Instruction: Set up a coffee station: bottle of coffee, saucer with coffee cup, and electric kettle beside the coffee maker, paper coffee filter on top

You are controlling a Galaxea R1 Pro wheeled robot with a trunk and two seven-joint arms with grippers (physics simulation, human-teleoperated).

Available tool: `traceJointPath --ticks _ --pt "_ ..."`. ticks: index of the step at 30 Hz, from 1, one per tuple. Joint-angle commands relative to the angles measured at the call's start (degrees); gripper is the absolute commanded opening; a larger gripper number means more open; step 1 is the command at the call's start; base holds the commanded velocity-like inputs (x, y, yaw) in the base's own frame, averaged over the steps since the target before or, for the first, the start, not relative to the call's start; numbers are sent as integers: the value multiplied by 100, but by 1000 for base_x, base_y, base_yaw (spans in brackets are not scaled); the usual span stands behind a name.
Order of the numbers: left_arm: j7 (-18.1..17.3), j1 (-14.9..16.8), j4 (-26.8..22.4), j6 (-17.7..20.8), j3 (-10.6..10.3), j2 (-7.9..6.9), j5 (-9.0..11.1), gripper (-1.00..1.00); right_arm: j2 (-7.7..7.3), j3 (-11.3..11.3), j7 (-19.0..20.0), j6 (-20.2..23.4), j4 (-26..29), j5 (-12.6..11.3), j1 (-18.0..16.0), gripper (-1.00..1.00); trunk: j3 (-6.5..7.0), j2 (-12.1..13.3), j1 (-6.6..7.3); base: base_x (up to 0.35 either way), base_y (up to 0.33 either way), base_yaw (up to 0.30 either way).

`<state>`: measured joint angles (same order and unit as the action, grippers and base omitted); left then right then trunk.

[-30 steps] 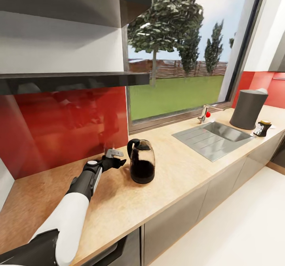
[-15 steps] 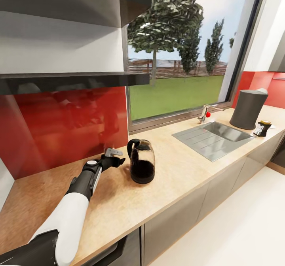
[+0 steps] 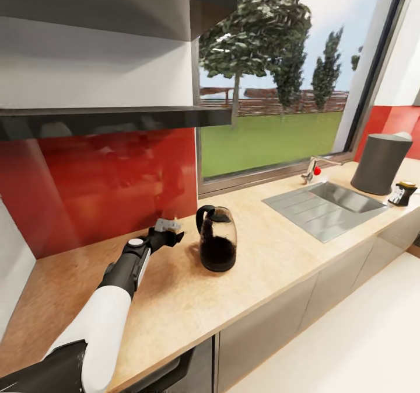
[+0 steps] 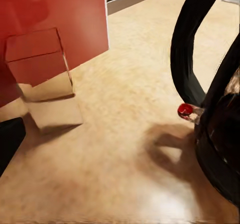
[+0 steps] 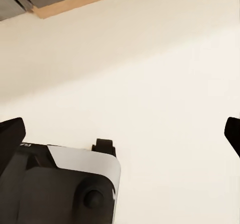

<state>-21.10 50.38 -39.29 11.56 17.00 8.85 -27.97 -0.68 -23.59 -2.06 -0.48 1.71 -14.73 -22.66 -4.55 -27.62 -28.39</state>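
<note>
The electric kettle [image 3: 218,239] is seen upright on the countertop [image 3: 274,253], just beside the left gripper [image 3: 168,229], handle turned toward that gripper; the coffee maker [image 3: 381,163] is far down past the sink [image 3: 326,204]. Left gripper state cannot be told. The right gripper [image 5: 120,134] is spread open over the floor [image 5: 150,74]; the left arm is judged nearer.

The electric kettle [image 3: 217,239] is standing on the kitchen countertop [image 3: 274,253], left of the sink [image 3: 324,206]. The left gripper [image 3: 169,231] is being held just left of the kettle's handle. The coffee maker [image 3: 381,163] is sitting behind the sink's right end, the bottle of coffee [image 3: 402,192] just right of it. The kitchen shelf [image 3: 111,118] is hanging above the left gripper.
</note>
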Motion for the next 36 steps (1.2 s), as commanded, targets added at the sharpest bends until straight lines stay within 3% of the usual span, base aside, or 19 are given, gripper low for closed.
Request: traceJointPath --ticks 1,12,36 --pt "-52 7 -9 22 43 14 -41 100 -1 -49 -14 -5 5 -52 -2 100 -12 -11 -3 0 0 270" --pt "-52 7 2 22 48 24 -41 100 -2 -49 -14 -3 5 -48 -2 100 -12 -11 -3 73 -29 236" --pt "-52 -4 87 13 32 55 -41 100 -47 -58 -14 4 -4 -21 -2 100 -12 -11 -3 80 -66 9"
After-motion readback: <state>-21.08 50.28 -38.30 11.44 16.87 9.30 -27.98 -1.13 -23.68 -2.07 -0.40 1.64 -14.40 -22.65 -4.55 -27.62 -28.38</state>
